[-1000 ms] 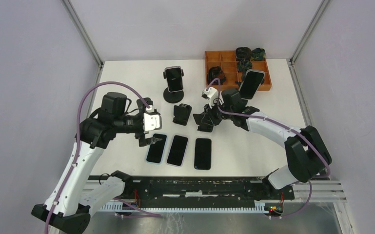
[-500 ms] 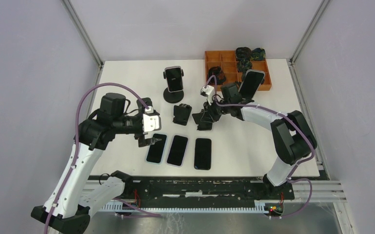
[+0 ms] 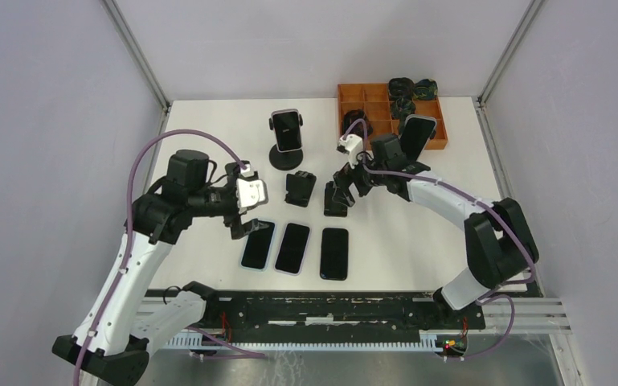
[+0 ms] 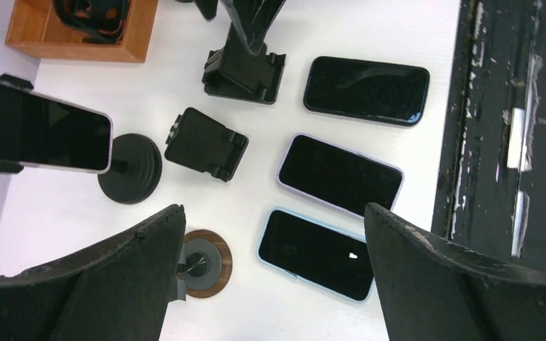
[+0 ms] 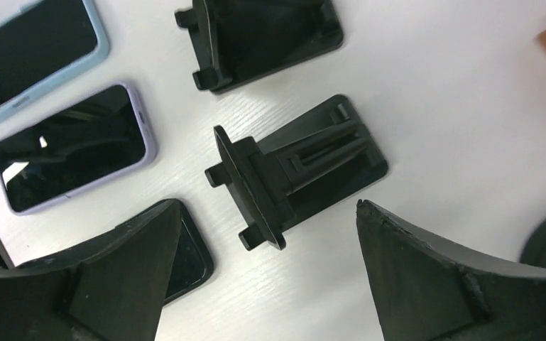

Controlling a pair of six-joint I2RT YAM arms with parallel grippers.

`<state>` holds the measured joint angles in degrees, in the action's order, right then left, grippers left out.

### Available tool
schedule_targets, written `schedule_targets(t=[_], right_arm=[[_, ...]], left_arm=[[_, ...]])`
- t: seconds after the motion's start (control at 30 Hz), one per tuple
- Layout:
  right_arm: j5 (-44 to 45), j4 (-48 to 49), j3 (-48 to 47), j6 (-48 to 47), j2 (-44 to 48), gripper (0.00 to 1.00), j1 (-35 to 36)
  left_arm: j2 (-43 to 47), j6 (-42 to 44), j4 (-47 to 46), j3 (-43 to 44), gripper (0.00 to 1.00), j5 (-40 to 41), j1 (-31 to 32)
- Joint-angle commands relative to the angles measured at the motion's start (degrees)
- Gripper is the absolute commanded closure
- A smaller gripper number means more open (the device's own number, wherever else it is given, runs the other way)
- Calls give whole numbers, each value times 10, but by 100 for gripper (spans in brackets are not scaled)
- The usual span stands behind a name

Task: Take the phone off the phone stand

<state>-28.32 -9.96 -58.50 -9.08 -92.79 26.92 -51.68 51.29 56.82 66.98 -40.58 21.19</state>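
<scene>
Three dark phones are lying flat in a row at the near side of the white table. Two others are standing upright. A lilac-edged phone is being cradled on a black round-based stand at the far middle. A dark glossy phone is being propped just beside the orange wooden compartment tray, with its holder being hidden from view.

The right gripper is being held over an empty black folding stand, its fingers spread wide with nothing pinched. The left gripper is being held above the flat phones, equally spread and empty.

One of the mounted phones is probably being lined up as the next to be taken. It is best gripped across its long edges, above the cradle lip. It should then be drawn up along the stand's lean rather than sideways, so that the light stand is not being dragged or tipped. The empty stands nearby should not be brushed on the way.
</scene>
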Motion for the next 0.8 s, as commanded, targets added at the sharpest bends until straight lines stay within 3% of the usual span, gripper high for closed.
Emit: schedule_targets(t=[0.0,0.17,0.3,0.57,0.77], right_arm=[[46,0,-37,14,66,2,-2],[40,26,-54,67,109,2,-1],[-15,80,-86,97,97,2,-1],[-77,66,-316,126,-91,2,-1],[-104,122,-445,139,-213,2,-1]], left_arm=[[-25,-103,-62,29,0,50,-1],[-89,-179,-90,72,0,107,-5],[-118,-210,-92,94,0,104,-15],[-83,-200,-65,60,0,119,-15],[-47,-166,-21,25,0,105,-15]])
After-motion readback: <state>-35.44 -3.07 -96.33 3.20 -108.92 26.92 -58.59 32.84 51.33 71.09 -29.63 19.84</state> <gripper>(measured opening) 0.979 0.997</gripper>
